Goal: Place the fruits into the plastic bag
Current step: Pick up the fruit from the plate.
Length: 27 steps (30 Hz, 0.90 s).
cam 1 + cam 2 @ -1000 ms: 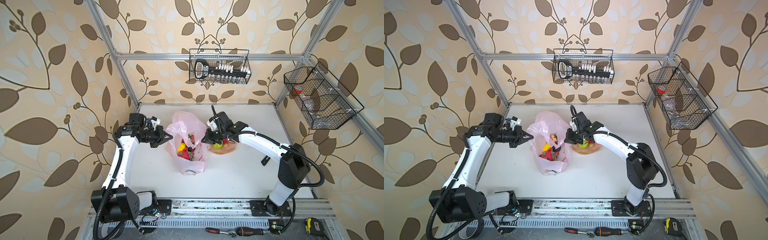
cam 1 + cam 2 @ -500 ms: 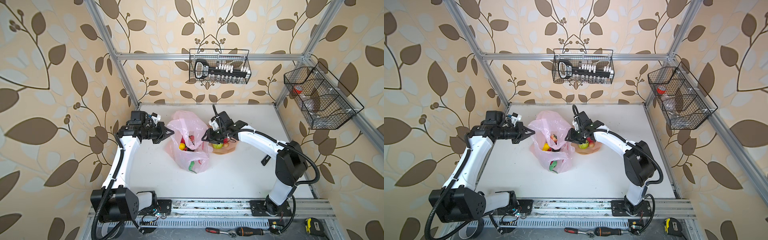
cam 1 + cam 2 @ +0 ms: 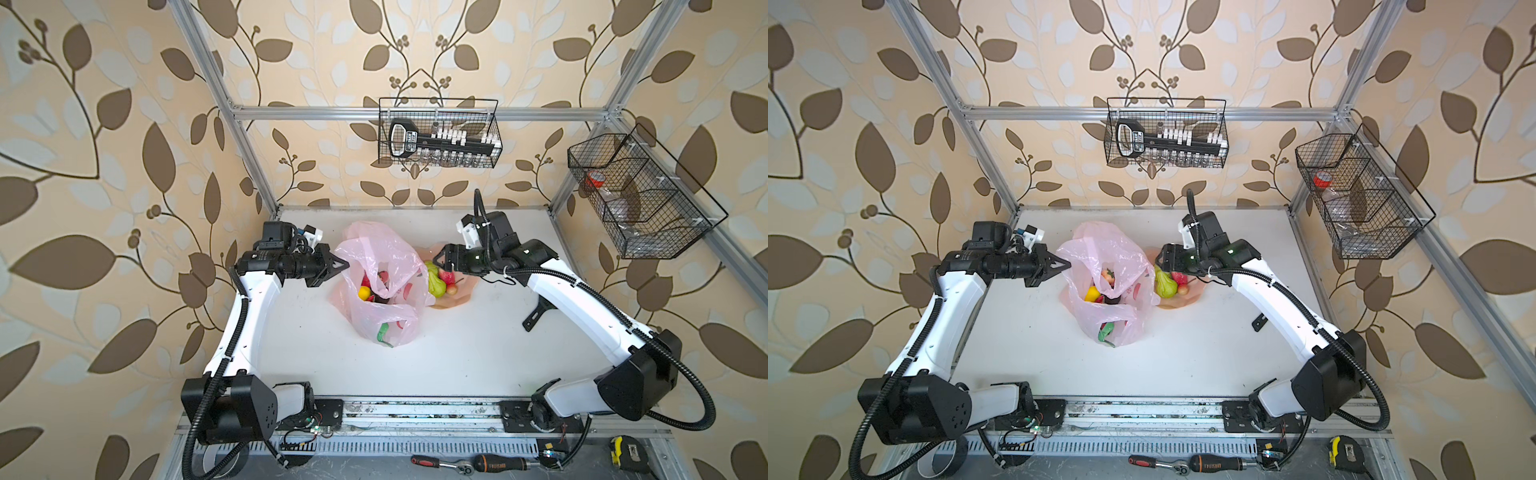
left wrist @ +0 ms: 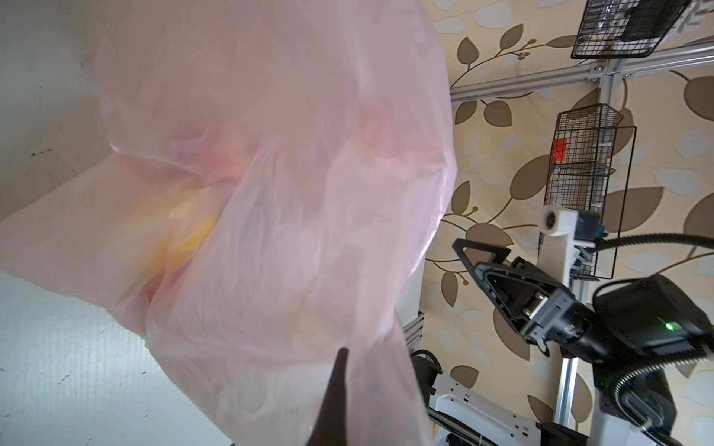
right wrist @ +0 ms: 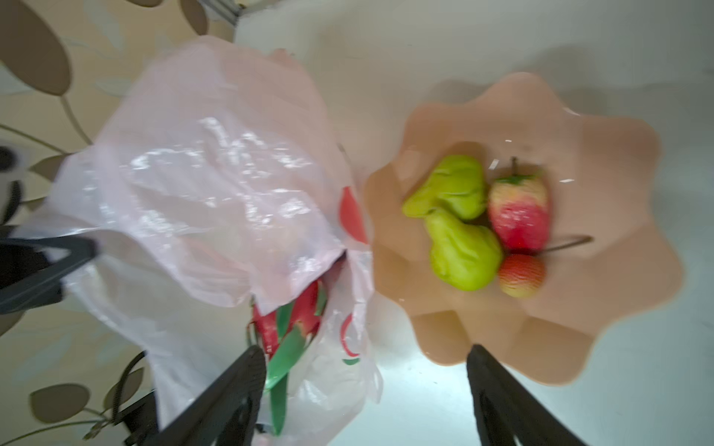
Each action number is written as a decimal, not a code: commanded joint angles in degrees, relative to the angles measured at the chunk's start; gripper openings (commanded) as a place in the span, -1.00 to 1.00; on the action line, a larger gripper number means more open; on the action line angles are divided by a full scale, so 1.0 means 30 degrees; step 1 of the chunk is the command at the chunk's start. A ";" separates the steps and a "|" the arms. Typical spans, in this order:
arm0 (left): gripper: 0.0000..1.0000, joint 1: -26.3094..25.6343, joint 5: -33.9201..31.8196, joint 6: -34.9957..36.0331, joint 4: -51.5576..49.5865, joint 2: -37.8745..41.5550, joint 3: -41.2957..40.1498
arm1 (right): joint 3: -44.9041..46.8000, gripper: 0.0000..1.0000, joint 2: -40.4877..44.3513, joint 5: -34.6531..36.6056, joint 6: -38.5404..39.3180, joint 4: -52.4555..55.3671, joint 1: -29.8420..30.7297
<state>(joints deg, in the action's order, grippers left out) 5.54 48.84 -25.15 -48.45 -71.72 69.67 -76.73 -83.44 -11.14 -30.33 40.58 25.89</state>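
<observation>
near edge, off the counter (image 3: 457, 353): ratchet screwdriver (image 3: 469, 461) and tape measure (image 3: 629, 453).
mid counter, left of centre: plastic bag (image 3: 384, 282), translucent pink, mouth open upward; inside it a yellow lemon (image 3: 364, 293), a dark purple round fruit (image 3: 1111, 300) and a dragon fruit (image 5: 289, 328) with green scales near the bag's near end.
just right of the bag, touching it: peach wavy-edged dish (image 5: 618, 270) holding two green pears (image 5: 459, 228), a strawberry (image 5: 519, 216) and a small red apple (image 5: 521, 276).
left gripper (image 3: 338, 264): pressed together, pinching the plastic bag's left rim.
right gripper (image 5: 367, 390): spread, holding nothing, above the gap between bag and dish.
far wall: wire basket (image 3: 438, 133) with tools; second wire basket (image 3: 640, 195) on the right.
</observation>
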 commanded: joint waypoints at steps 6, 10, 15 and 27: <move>-1.00 -0.0171 0.0390 0.1115 -0.0810 -0.0173 0.0973 | 0.1132 0.67 -0.2761 0.2288 0.3598 0.0922 -0.0142; -1.00 -0.0152 0.0361 0.1318 -0.0952 -0.0160 0.0978 | 0.0410 0.66 -0.4403 0.2425 0.4037 0.0547 0.0415; -1.00 -0.0165 0.0303 0.1496 -0.1193 -0.0145 0.1013 | -0.0825 0.64 -0.6513 0.2478 0.4214 0.0330 0.1114; -1.00 -0.0163 0.0265 0.1689 -0.1429 -0.0145 0.1141 | -0.3531 0.53 -0.9730 0.4279 0.4568 0.0881 0.2082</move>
<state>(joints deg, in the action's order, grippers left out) 5.54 48.99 -21.45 -51.92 -72.20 70.67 -85.84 -111.09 -0.75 -18.11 41.80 32.01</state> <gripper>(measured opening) 0.046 0.770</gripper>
